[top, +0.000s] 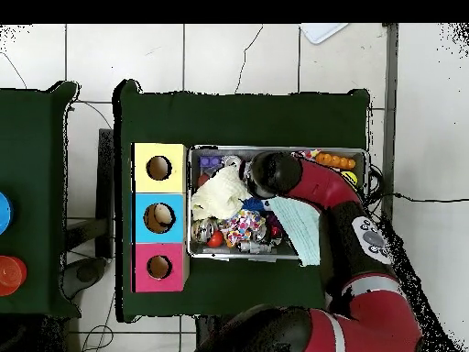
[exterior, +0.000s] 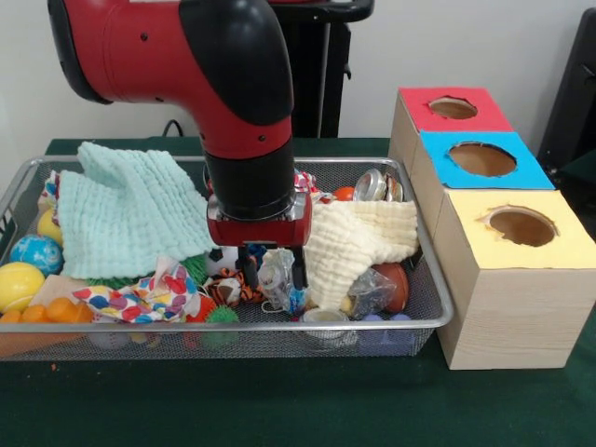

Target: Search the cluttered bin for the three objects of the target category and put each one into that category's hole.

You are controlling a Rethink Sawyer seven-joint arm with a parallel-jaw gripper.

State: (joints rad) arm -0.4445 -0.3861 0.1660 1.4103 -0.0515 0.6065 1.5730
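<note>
A wire mesh bin holds a jumble of cloths, balls and toys. My gripper is down inside it, near the middle front. It is open, with a crumpled clear plastic packet between its fingers. A striped tiger toy lies just left of the gripper and a cream cloth just right of it. Three wooden boxes stand right of the bin, each with a hole: red, blue and yellow. In the overhead view the arm hides the gripper.
A mint cloth covers the bin's left half, above a colourful patterned cloth. A yellow ball, a blue globe ball and orange pieces sit at the left end. Metal cans lie at the back right, and a brown ball at the front right.
</note>
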